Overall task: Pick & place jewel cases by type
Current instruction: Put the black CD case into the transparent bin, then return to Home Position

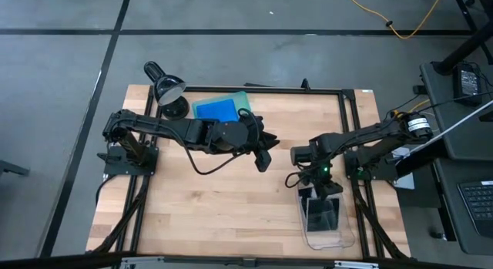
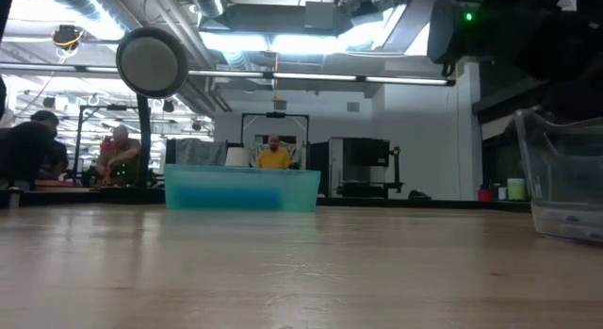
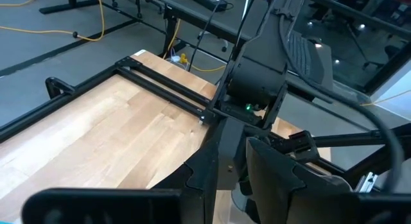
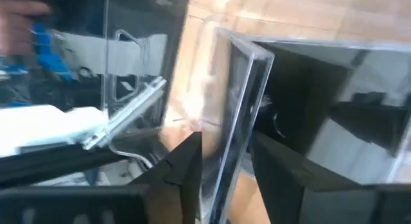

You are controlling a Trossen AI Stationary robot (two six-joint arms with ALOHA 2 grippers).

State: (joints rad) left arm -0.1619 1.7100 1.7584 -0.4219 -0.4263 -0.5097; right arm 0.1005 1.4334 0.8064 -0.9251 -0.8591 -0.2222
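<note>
A grey-clear jewel case (image 4: 234, 108) stands on edge inside the clear tray (image 1: 330, 237) at the table's near right. My right gripper (image 4: 225, 179) hangs over that tray (image 1: 317, 188), slanting down, open, with one finger on each side of the case's upper edge. Another dark case lies in the same tray. Blue jewel cases (image 1: 217, 109) lie flat in the green tray (image 1: 245, 95) at the far side. My left gripper (image 1: 263, 159) hovers above mid-table, slightly open and holding nothing (image 3: 239, 179). My right gripper has its fingers (image 4: 186, 166) on both sides of the grey-clear case's upper edge (image 4: 239, 70), coming from above and slanting down. I cannot tell whether either finger touches the case. The case stands nearly upright in the clear tray.
A desk lamp (image 1: 169, 90) stands at the far left beside the green tray (image 2: 242, 188). Black frame rails (image 1: 343, 122) run along the table's edges. The wide wooden middle and near left of the table (image 1: 208, 207) are bare. People sit in the room beyond the table (image 2: 273, 157).
</note>
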